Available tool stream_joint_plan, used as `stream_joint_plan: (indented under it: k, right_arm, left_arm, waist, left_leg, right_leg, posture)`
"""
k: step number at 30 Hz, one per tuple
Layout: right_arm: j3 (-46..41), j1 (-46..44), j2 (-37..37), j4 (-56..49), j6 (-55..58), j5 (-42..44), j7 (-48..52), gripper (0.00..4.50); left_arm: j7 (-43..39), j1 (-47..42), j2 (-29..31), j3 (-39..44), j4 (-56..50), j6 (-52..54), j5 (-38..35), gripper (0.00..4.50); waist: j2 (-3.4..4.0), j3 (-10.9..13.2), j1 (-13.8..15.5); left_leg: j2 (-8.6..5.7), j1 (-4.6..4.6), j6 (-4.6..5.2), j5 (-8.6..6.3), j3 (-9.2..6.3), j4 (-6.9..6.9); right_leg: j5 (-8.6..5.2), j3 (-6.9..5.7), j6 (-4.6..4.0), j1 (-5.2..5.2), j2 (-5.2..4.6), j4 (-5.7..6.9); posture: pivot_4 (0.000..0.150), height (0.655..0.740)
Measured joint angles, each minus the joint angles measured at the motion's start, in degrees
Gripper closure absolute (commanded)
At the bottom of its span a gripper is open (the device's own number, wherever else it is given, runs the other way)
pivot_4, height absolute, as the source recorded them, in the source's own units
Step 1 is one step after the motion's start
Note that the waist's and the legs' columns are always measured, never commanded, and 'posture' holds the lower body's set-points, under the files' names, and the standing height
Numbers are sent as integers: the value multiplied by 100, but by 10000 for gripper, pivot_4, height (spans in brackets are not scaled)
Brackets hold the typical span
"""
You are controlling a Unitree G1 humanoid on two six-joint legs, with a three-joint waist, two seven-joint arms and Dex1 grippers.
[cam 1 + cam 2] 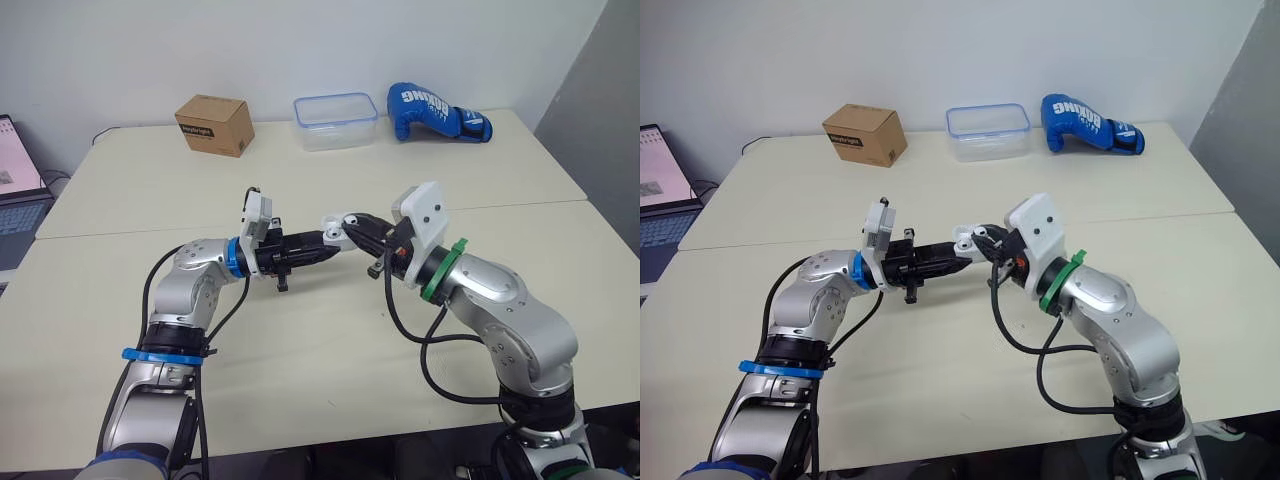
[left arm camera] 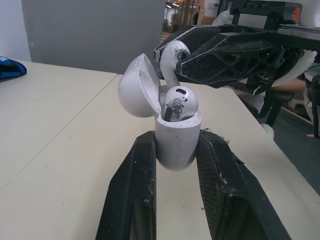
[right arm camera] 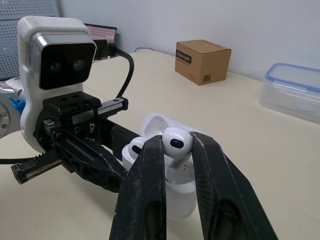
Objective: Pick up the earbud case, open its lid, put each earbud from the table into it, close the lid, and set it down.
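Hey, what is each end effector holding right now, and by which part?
The left end effector grips the earbud case by its lower body; the right end effector pinches an earbud by its head.

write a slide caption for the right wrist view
Right end effector holds an earbud at the open earbud case in the left end effector; other earbud seated

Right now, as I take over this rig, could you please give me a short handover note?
Left hand: shut on the earbud case, held above the table, lid open.
Right hand: shut on the second earbud, held at the case's opening, stem pointing down into it.
Done: case picked up, lid opened, first earbud seated in the case.
Left to do: seat and release the second earbud, close the lid, set the case down.
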Motion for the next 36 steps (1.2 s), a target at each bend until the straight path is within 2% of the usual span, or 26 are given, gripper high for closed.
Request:
stream_joint_plan:
  k: [13, 25, 26, 32, 36]
  right_arm:
    - [32, -29, -183, 36, -23, -66, -77, 41092]
    - [505, -204, -716, 39, -263, -353, 0, 41092]
    - [505, -206, -722, 39, -263, -352, 11, 33971]
    - [457, -204, -630, 62, -252, -308, 68, 14808]
    - [296, -204, -500, 71, -238, -100, 82, 14808]
  left_arm:
    - [-5, 2, 10, 2, -10, 1, 0, 37247]
    - [7, 3, 10, 1, -10, -4, 2, 37247]
    - [6, 4, 10, 1, -10, -4, 1, 37247]
    - [28, 6, 13, 16, -17, -14, 1, 37247]
    - [19, 8, 13, 18, -45, -18, -2, 37247]
  waist:
    - [0, 0, -1]
    - [0, 0, -1]
    - [0, 0, 0]
    - [0, 0, 0]
    - [0, 0, 1]
  left_leg:
    - [0, 0, 0, 0, 1, 0]
    - [0, 0, 0, 0, 2, 0]
    - [0, 0, 0, 0, 1, 0]
    - [0, 0, 0, 0, 1, 0]
    - [0, 0, 0, 0, 0, 0]
  right_leg:
    - [0, 0, 0, 0, 0, 0]
    - [0, 0, 0, 0, 0, -1]
    - [0, 0, 0, 0, 0, -1]
    - [0, 0, 0, 0, 0, -1]
    - [0, -1, 0, 1, 0, -2]
  posture:
    - [1500, 7307]
    - [1500, 7307]
    - [1500, 7307]
    - [1500, 7307]
    - [1500, 7307]
